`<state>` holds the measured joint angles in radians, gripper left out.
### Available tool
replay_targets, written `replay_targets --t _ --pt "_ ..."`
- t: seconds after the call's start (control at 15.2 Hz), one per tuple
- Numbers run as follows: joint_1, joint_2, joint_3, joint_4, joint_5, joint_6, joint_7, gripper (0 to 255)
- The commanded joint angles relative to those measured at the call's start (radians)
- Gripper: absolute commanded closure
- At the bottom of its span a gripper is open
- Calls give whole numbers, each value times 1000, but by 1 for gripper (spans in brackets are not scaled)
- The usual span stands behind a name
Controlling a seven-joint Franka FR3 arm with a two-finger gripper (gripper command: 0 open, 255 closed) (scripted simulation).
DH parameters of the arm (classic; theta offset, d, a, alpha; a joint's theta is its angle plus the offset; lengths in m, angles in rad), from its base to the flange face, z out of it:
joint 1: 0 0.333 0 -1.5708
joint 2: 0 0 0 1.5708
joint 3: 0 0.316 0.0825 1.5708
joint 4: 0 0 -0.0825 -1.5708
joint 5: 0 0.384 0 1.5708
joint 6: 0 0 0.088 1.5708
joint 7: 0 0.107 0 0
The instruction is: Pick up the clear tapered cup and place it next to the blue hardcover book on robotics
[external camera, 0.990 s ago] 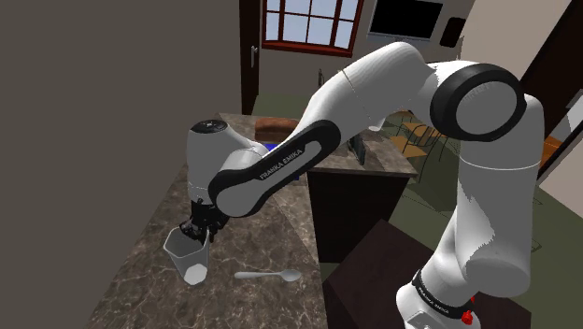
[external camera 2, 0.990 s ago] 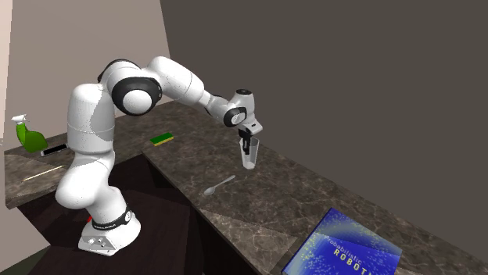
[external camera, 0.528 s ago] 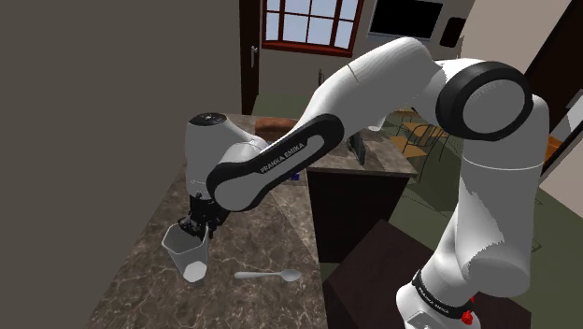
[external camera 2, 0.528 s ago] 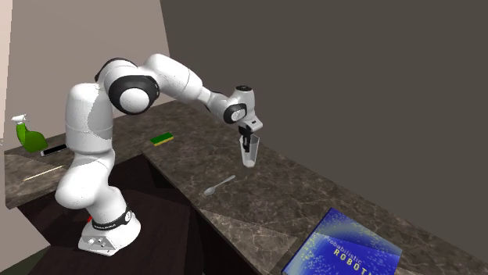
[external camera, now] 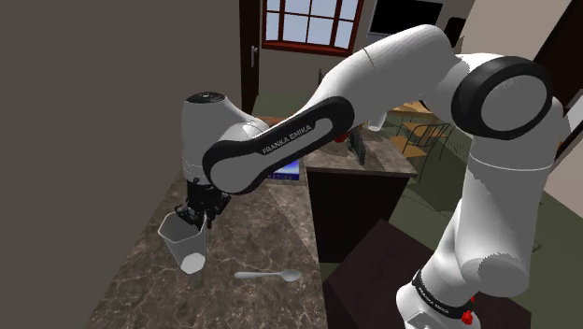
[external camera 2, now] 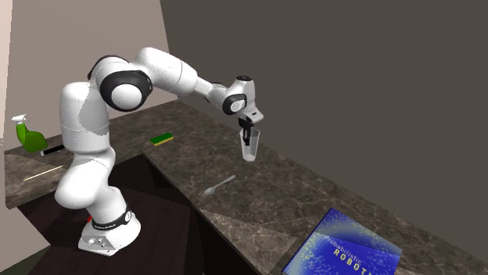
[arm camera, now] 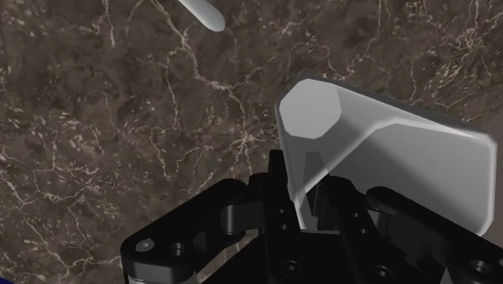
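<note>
Over veined dark countertop [external camera: 271, 234], the gripper [external camera: 201, 213] clamps one wall of the clear tapered cup [external camera: 187, 248]; that thin pinch may slip.

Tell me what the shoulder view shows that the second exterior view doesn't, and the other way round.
Shoulder view: a window and chairs in the background. Second exterior view: a green sponge, a green spray bottle and the lettered blue cover of the book. Shared: the arm, the clear cup with the jaws shut on its rim, the spoon and the dark marbled counter.
</note>
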<state>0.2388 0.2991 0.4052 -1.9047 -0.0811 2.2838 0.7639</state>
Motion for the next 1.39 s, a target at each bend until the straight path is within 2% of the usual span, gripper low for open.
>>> replay_targets --t 0.0,1.32 --pt "-3 -17 4 7 8 -23 -4 255" --pt "-14 -106 18 169 53 -267 -24 255"
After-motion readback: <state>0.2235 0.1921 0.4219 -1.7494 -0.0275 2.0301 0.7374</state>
